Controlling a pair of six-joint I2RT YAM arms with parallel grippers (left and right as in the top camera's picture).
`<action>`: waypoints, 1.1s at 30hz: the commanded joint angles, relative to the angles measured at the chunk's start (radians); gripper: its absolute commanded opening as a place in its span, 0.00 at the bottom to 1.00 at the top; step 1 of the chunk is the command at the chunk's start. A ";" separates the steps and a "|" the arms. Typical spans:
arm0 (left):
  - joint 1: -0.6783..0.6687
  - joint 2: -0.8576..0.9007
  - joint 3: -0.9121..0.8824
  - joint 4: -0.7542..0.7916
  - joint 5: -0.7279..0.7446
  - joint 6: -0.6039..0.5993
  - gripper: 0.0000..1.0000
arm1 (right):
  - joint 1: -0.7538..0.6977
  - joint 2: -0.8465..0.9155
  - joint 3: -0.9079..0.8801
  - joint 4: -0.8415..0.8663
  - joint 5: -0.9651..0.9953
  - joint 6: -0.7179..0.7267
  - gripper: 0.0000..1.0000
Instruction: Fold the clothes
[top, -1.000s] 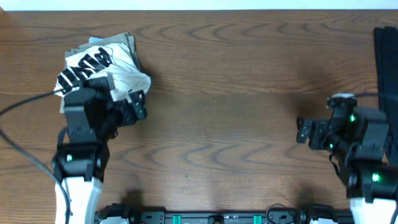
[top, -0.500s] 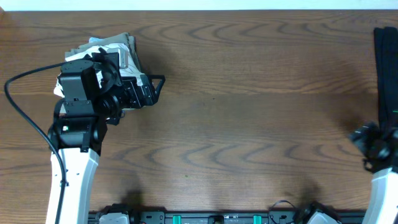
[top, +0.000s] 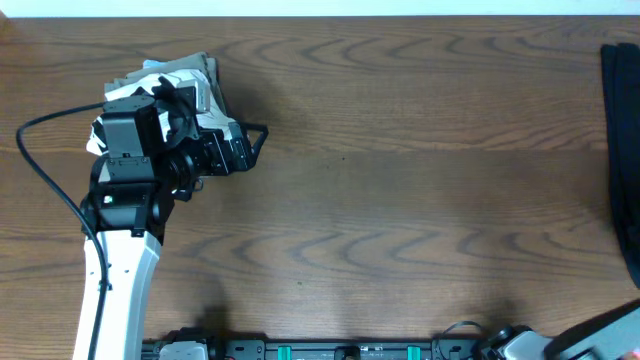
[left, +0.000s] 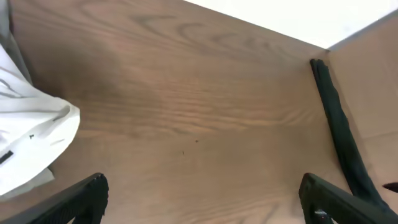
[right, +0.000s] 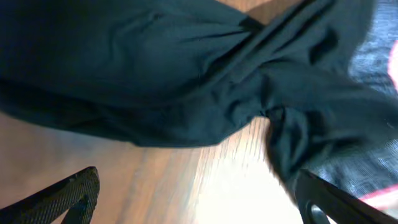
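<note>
The black pants (top: 622, 150) lie in a long strip along the table's right edge, and show far off in the left wrist view (left: 339, 121). In the right wrist view they are bunched up and fill the top (right: 155, 68), with the grey waistband (right: 351, 174) and its coral-red edge at the right. My right gripper (right: 196, 199) is open just above them, its right finger at the waistband. It is outside the overhead view. My left gripper (top: 255, 140) is open and empty over bare wood beside the shirt, as the left wrist view (left: 202, 199) also shows.
A white shirt with black lettering (top: 150, 85) lies crumpled at the back left under my left arm, on a khaki folded garment (top: 197, 70). The shirt shows in the left wrist view (left: 28, 137). The wooden table (top: 400, 200) lies between the two piles.
My right arm has swung right, out of the overhead view, over the black pants. My left arm shifted a little sideways with its gripper open, then barely moved.
</note>
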 joint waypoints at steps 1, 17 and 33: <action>-0.003 0.000 0.017 -0.003 0.010 0.018 0.98 | -0.028 0.071 -0.006 0.028 0.001 -0.176 0.98; -0.003 0.020 0.017 -0.003 0.010 0.017 0.98 | -0.216 0.206 0.003 0.142 -0.067 -0.369 0.86; -0.003 0.020 0.017 -0.003 0.010 0.017 0.98 | -0.209 0.173 0.051 0.231 -0.381 -0.501 0.85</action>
